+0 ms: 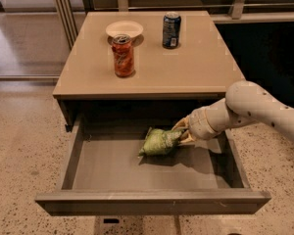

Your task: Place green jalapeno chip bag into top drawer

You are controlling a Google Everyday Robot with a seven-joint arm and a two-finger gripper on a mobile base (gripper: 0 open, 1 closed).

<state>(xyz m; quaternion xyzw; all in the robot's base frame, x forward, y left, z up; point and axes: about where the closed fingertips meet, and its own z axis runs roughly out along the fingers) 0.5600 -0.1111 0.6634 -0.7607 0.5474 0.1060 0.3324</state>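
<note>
The green jalapeno chip bag is a small crinkled green foil bag inside the open top drawer, toward the back middle, low over or touching the drawer's grey floor. My gripper reaches in from the right and is shut on the bag's right end, its tan fingers pinching the crimped edge. The white arm runs off to the right edge of the view. The drawer is pulled fully out below the tan table.
On the tan table stand an orange-red can, a white bowl behind it, and a dark blue can. Speckled floor lies around the table. A railing and dark area are at the back right.
</note>
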